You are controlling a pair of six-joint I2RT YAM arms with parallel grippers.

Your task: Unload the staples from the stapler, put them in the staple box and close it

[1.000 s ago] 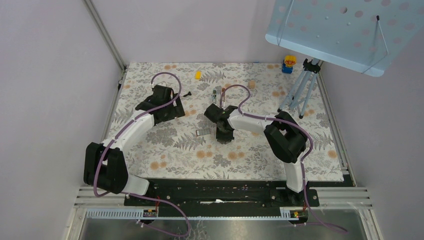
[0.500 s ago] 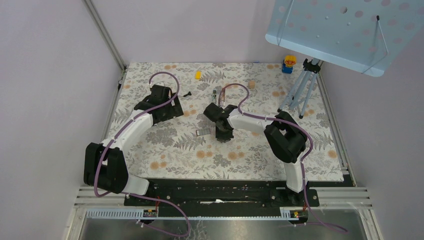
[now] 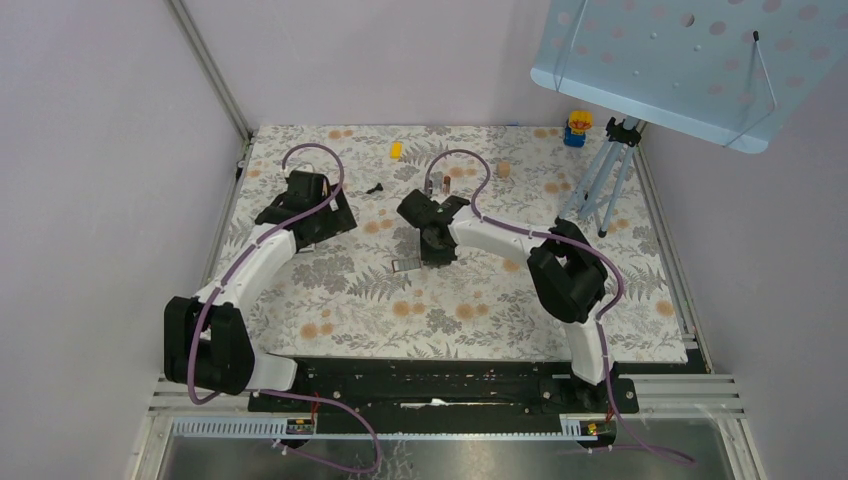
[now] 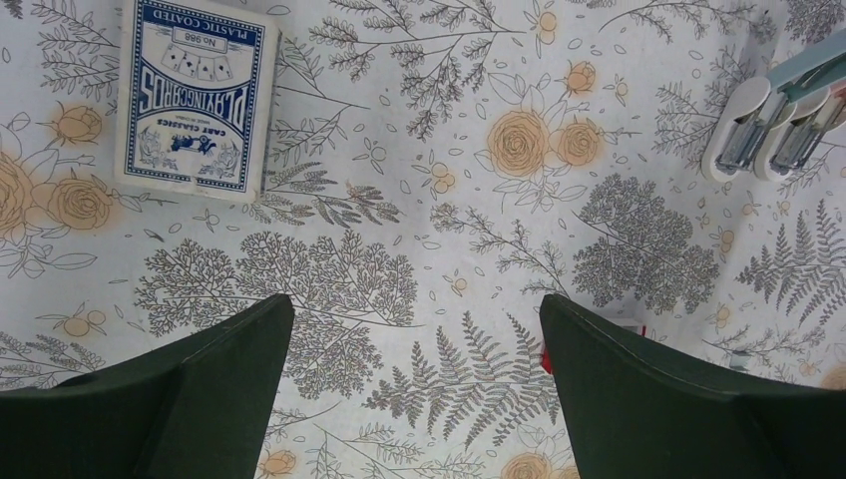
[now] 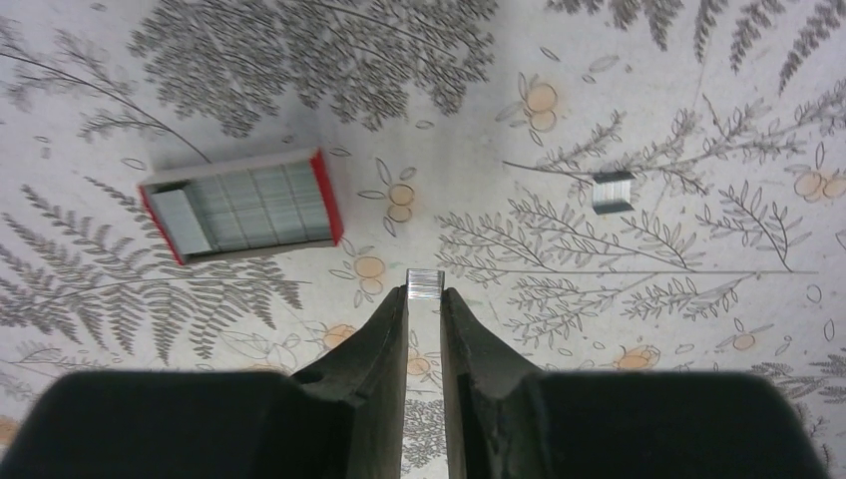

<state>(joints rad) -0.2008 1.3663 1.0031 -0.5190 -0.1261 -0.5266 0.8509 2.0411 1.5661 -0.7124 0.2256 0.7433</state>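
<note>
Flowery counter (image 3: 480, 310) below: your right jaws pinch a tiny staple strip (image 5: 424, 283), left jaws spread. It looks light and breakable; squeeze its sides softly.

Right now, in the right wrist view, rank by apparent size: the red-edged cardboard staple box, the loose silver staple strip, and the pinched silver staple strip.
1. Red-edged cardboard staple box, clearly largest.
2. Loose silver staple strip.
3. Pinched silver staple strip, slightly smaller, but these two are close, so unsure.
</note>
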